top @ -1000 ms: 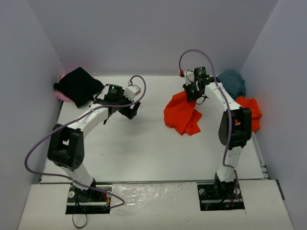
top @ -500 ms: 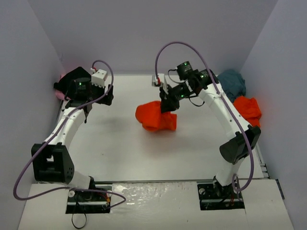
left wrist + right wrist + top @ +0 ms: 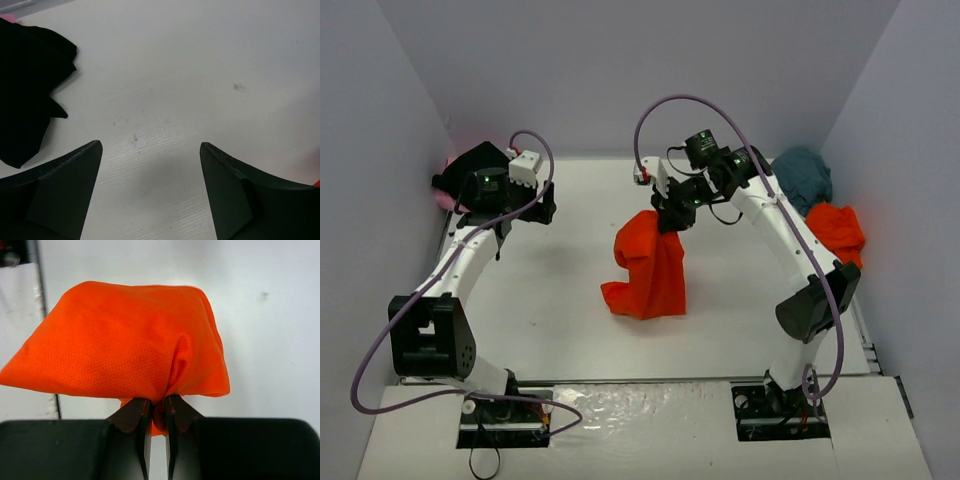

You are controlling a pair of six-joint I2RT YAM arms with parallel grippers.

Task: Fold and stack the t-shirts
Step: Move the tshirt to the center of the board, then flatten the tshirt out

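Transport step, by the look of it: orange shirt pinched at a bunched fold in the right end effector, hanging over the counter's middle, lower end seemingly resting on the surface. Left end effector spread wide, gripping nothing, near the far-left corner just beside the black shirt. Next, probably: lower and drag to lay the cloth flat, then bring the left in for a second corner. Against a second ago: carried inward from right of centre, away from the teal shirt and second orange shirt; left arm drawn back from the centre.
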